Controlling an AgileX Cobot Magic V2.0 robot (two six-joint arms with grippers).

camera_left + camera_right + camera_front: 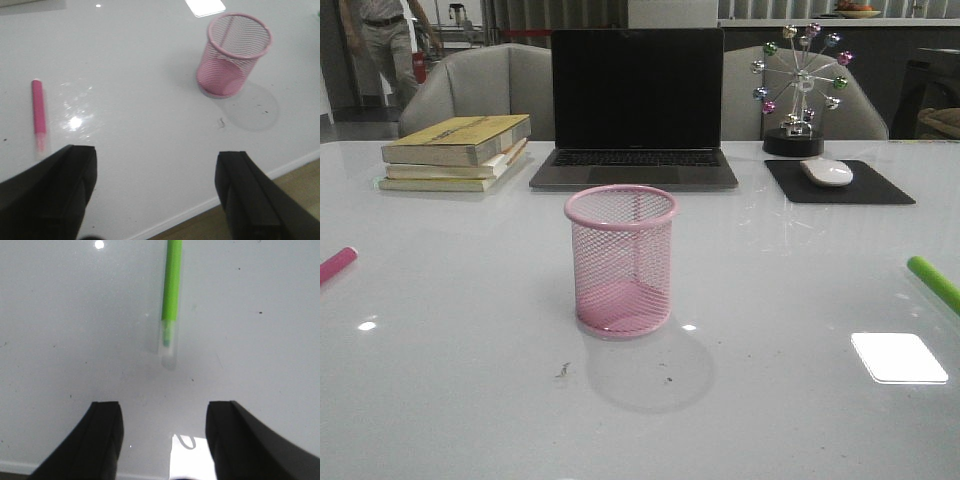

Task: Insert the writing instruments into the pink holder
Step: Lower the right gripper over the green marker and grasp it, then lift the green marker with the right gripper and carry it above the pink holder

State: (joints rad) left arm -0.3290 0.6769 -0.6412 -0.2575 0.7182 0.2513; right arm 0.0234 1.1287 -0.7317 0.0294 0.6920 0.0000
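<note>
Both of our grippers hang with jaws spread wide and nothing between them: the left gripper (156,192) shows two dark fingers (55,195) far apart over bare tabletop, and the right gripper (162,440) shows the same stance.

We see the pink holder (620,260) upright at the centre of the white table (460,380) in the front view, its mesh showing no contents. Taking the cup as the middle of a clock face laid on the table in that view, with twelve pointing away from us, the pink marker (336,265) lies flat at about nine o'clock, well apart, cut off by the frame edge. In the left wrist view we see it (39,114) lying alone on the surface with its pale end nearer the fingers, untouched by them. The lime green marker (935,283) lies flat at about three o'clock, also well apart and cropped by the frame. In the right wrist view its (170,300) clear white end points toward the gripper, with a gap of bare table between.

Further out, at twelve o'clock, a laptop (636,105) stands open with a dark screen. Around ten o'clock sits a stack of books (457,152). Near two o'clock a white mouse (826,171) rests on a black mouse pad (880,188), and behind it stands a small Ferris-wheel ornament (800,85).
</note>
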